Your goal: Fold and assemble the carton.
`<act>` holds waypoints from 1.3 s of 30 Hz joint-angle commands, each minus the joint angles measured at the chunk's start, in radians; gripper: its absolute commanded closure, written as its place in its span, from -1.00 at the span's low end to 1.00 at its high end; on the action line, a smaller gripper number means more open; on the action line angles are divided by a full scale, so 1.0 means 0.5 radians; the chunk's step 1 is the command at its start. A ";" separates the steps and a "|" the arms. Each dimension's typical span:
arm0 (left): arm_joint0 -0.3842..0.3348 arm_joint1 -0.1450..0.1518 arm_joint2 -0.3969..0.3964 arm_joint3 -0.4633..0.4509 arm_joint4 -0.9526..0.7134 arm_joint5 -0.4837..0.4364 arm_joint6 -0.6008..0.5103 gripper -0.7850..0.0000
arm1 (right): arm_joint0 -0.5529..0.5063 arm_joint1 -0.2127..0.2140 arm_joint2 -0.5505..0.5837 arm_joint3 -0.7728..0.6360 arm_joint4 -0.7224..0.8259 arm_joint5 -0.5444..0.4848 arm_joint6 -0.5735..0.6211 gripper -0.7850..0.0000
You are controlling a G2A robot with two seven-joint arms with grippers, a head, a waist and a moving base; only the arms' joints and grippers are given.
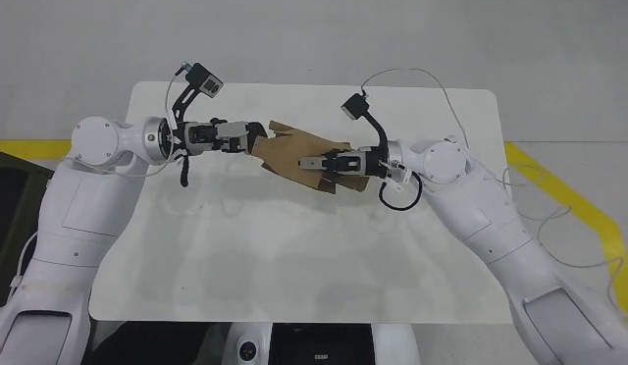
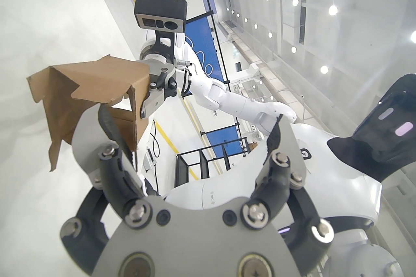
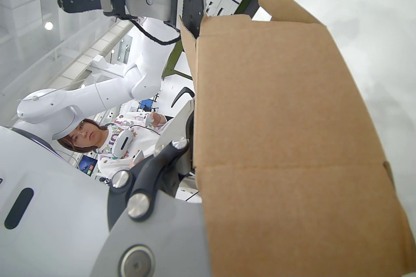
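The brown carton (image 1: 292,152) is held above the white table (image 1: 294,257), partly unfolded, with loose flaps at both ends. My right gripper (image 1: 321,161) is shut on one of its side panels; the left wrist view shows it (image 2: 147,101) clamped on the carton (image 2: 94,86) at the far end. My left gripper (image 1: 257,143) is open wide at the carton's other end. One of its fingers (image 2: 109,125) lies against the edge of a flap, the other (image 2: 281,135) is in free air. In the right wrist view the carton (image 3: 286,129) is close up, with the left gripper (image 3: 130,4) beyond it.
The table's bare surface stretches in front of and behind the carton. Cables hang from both wrists above the table.
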 commanded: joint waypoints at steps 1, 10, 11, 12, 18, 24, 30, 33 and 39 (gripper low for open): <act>0.014 -0.001 0.002 -0.018 -0.001 0.009 0.002 -1.00 | -0.001 -0.007 -0.006 -0.010 0.003 0.003 -0.011 1.00; 0.029 -0.007 0.010 -0.040 0.006 0.027 0.004 -1.00 | 0.015 -0.035 0.004 0.013 0.000 -0.021 -0.068 1.00; 0.030 -0.008 0.010 -0.041 0.008 0.027 0.005 -1.00 | 0.014 -0.037 0.005 0.012 -0.001 -0.024 -0.068 1.00; 0.030 -0.009 0.013 -0.044 0.007 0.028 0.005 -1.00 | 0.014 -0.040 0.002 0.005 -0.001 -0.026 -0.061 1.00; 0.012 -0.019 0.029 -0.019 0.014 0.024 0.015 -1.00 | 0.008 -0.057 -0.036 -0.025 -0.002 -0.009 0.031 1.00; -0.006 -0.020 0.008 -0.011 0.021 0.018 0.007 -1.00 | 0.010 -0.083 -0.094 -0.015 -0.004 0.021 0.113 1.00; -0.004 -0.024 0.009 -0.037 0.012 0.022 -0.002 -1.00 | 0.035 -0.114 -0.139 -0.003 0.013 0.016 0.160 1.00; -0.006 -0.029 0.023 -0.045 0.002 0.026 -0.013 -1.00 | 0.051 -0.129 -0.155 0.010 0.018 0.012 0.172 1.00; -0.014 -0.035 0.032 -0.041 -0.005 0.033 -0.030 -1.00 | 0.075 -0.155 -0.177 0.043 0.023 -0.002 0.195 1.00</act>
